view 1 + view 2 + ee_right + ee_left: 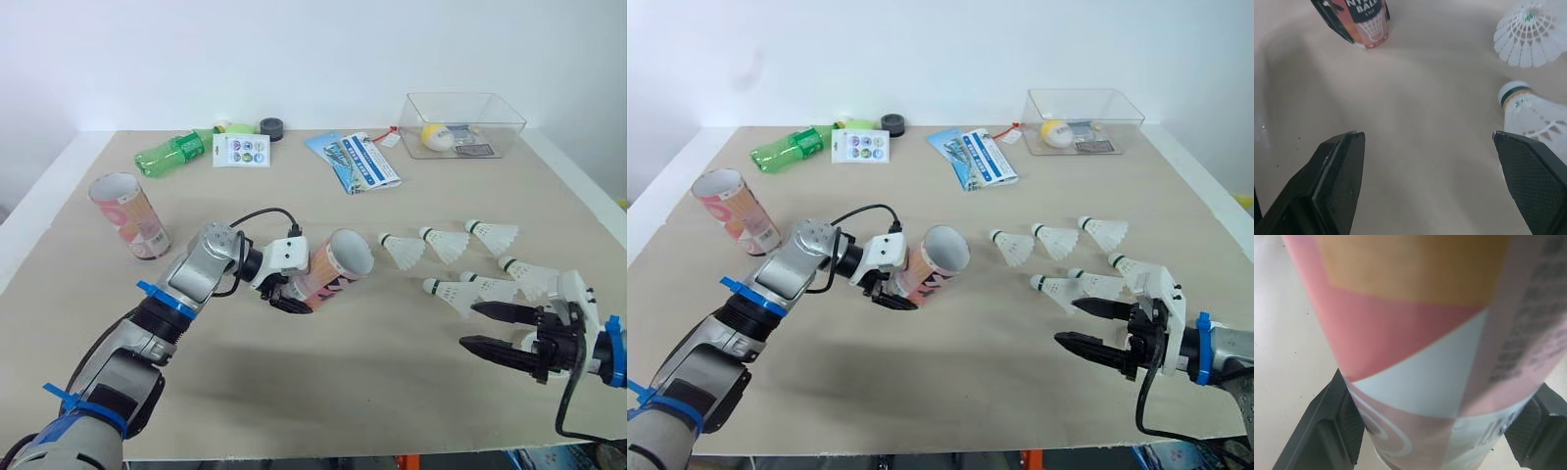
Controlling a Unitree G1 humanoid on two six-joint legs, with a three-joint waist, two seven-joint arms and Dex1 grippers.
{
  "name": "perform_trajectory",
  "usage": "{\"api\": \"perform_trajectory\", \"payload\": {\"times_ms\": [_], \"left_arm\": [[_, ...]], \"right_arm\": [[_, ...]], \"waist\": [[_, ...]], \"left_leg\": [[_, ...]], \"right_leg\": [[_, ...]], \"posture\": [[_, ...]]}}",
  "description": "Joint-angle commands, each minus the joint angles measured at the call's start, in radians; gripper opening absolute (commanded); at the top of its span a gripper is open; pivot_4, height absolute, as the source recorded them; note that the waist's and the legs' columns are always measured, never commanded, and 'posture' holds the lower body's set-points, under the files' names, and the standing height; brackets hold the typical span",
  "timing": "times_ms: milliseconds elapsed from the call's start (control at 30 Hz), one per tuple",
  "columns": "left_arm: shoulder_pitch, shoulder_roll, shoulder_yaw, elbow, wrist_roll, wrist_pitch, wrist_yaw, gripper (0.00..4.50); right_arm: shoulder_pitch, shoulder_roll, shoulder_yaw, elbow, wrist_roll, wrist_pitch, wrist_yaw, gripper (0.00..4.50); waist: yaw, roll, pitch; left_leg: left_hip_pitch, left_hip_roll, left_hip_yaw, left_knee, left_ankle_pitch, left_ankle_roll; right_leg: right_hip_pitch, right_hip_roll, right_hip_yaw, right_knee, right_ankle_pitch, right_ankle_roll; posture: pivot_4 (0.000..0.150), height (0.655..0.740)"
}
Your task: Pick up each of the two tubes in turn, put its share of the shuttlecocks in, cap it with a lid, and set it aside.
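Black, two-fingered and spread wide apart, the right hand [468, 325] hovers low over the near right part of the beige surface [323, 392], holding nothing, its tips pointing to the robot's left. Just beyond it lie six shuttlecocks [446, 243] in two loose rows of three, the nearest close beside the hand's upper finger. Left of them, near the middle of the surface, the left hand [289, 292] is clamped on the lower part of a pink and white tube [338, 266], held tilted, with its open mouth turned toward the shuttlecocks. Farther back on the left, the second tube [129, 215] stands on the surface, open end up. Along the far edge are a green bottle [171, 154] on its side, a sticker card [241, 150], a dark round piece [271, 127], a leaflet [355, 161] and a clear box [509, 122].
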Motion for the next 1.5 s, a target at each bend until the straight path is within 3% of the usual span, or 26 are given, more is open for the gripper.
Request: {"api": "perform_trajectory", "payload": {"times_ms": [33, 400, 600, 933, 1267, 1500], "left_arm": [[-0.002, -0.016, -0.036, 0.013, 0.017, 0.003, 0.006, 3.34], [0.013, -0.007, -0.050, 0.008, 0.021, -0.021, -0.016, 3.34], [0.021, -0.009, -0.048, 0.014, 0.022, -0.030, -0.008, 3.34], [0.023, -0.021, -0.054, 0.030, 0.021, -0.050, -0.008, 3.34], [0.016, -0.044, -0.053, 0.040, 0.021, -0.064, -0.002, 3.34], [0.011, -0.048, -0.055, 0.053, 0.024, -0.078, -0.005, 3.34]], "right_arm": [[-0.007, 0.020, -0.022, -0.024, 0.001, -0.023, -0.025, 4.50], [0.022, 0.000, -0.111, -0.060, 0.066, 0.032, -0.016, 4.50], [0.110, 0.104, -0.197, -0.195, 0.061, 0.007, -0.126, 4.50], [0.219, 0.297, -0.141, -0.393, -0.051, -0.083, -0.371, 4.50], [0.231, 0.390, -0.049, -0.390, -0.181, -0.167, -0.523, 4.50], [0.197, 0.430, -0.007, -0.367, -0.185, -0.162, -0.587, 4.50]], "waist": [[0.000, 0.000, 0.000], [0.000, 0.000, 0.000], [0.001, 0.000, 0.000], [-0.001, 0.002, -0.001], [0.002, 0.003, -0.003], [0.001, 0.004, -0.003]], "left_leg": [[0.000, 0.000, 0.000, 0.000, 0.000, 0.000], [-0.004, -0.003, -0.001, 0.000, -0.001, 0.002], [-0.005, -0.004, -0.005, 0.000, -0.002, 0.003], [-0.006, -0.006, -0.008, 0.001, -0.002, 0.004], [-0.006, -0.008, -0.009, 0.001, -0.001, 0.004], [-0.006, -0.009, -0.009, 0.001, -0.001, 0.005]], "right_leg": [[0.000, 0.000, 0.000, -0.001, 0.000, 0.000], [-0.001, -0.001, 0.000, -0.002, -0.002, 0.003], [0.000, 0.000, -0.001, -0.002, -0.003, 0.005], [0.000, -0.001, 0.002, -0.002, -0.003, 0.006], [0.000, -0.004, 0.002, -0.002, -0.004, 0.007], [0.000, -0.004, 0.003, -0.002, -0.004, 0.007]], "posture": [[0.150, 0.7400], [0.150, 0.7400], [0.150, 0.7400], [0.150, 0.7400], [0.150, 0.7400], [0.150, 0.7400]]}}
